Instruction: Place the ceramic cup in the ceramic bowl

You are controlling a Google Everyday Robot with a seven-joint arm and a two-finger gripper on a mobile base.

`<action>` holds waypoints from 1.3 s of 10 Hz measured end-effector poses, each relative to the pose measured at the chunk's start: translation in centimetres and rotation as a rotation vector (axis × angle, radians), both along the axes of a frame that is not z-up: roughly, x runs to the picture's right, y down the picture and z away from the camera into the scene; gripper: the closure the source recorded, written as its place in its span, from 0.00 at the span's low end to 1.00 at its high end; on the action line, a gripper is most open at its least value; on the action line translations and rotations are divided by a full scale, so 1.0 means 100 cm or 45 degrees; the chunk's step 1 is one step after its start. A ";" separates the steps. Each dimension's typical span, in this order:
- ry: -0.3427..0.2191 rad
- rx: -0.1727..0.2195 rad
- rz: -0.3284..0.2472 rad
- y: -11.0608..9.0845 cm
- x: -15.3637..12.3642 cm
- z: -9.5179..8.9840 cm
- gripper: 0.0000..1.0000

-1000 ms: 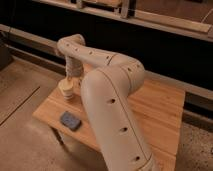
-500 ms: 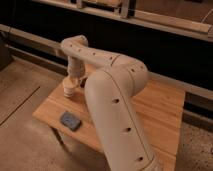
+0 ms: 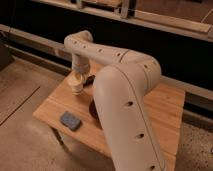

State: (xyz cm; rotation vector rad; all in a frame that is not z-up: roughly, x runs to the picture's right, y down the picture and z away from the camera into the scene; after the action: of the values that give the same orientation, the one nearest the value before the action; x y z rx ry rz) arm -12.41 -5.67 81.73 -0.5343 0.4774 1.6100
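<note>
The robot's cream arm fills the lower right of the frame over a wooden table, with a flat blue-grey block lying at lower left. The dark ceramic bowl shows just beside the arm and is mostly hidden behind it. Farther back, left of centre, the gripper reaches down with its fingers shut and no cup in them, above the table's far left edge, apart from the bowl.
</note>
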 end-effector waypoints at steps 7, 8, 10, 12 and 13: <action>0.028 0.172 0.111 -0.002 0.020 -0.077 1.00; 0.043 0.178 0.148 0.006 0.027 -0.088 1.00; 0.083 0.156 0.249 0.028 0.044 -0.104 1.00; 0.133 0.114 0.351 0.052 0.064 -0.111 1.00; 0.169 0.087 0.400 0.066 0.078 -0.114 1.00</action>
State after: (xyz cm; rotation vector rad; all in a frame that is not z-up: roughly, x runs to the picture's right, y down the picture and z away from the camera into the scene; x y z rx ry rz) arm -4.65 0.91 70.36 -0.4689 0.4508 1.9651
